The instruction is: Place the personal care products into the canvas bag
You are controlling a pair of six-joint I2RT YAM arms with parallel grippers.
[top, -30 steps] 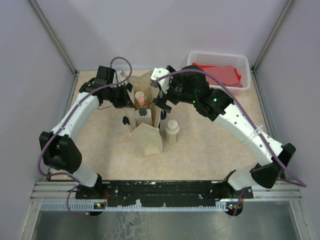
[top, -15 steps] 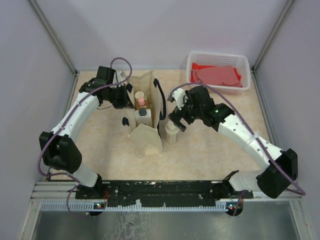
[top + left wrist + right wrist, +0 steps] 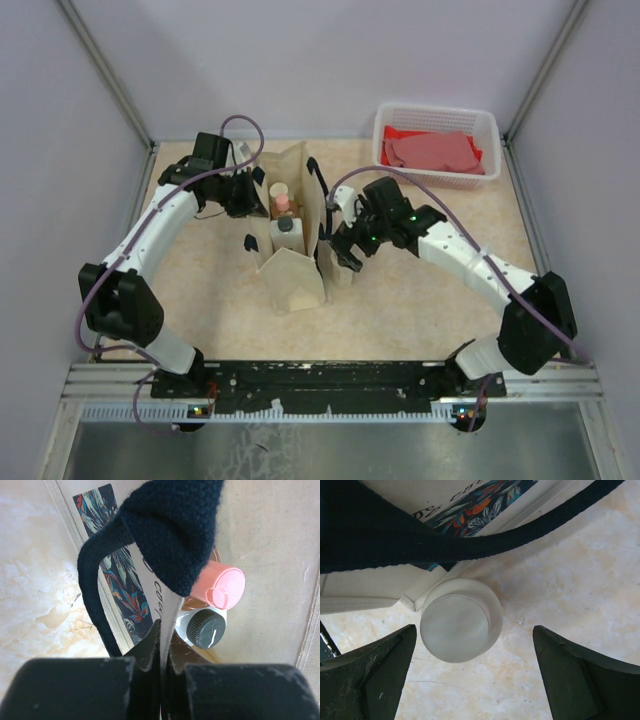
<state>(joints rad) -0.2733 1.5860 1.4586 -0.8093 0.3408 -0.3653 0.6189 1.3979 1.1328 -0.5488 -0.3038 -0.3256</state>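
Bright, even, diffuse light fills every view; shadows are soft and faint. In both wrist views the near dark fingers (image 3: 75,690) blur, perhaps from closeness.

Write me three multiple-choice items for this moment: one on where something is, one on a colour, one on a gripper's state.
1. Where is the cream bottle?
A. standing on the table just outside the bag
B. inside the bag
C. lying on its side at the near edge

2. What colour is the cloth in the basket?
A. blue
B. green
C. red

3. How is the left gripper?
A. open in the air
B. shut on the bag's edge
C. holding a bottle

Answers: 1 A, since the right wrist view shows the bottle upright on the table against the bag's outer corner. 2 C, since red fabric fills the basket in the top view. 3 B, since the left wrist view shows beige fabric pinched between the fingers.
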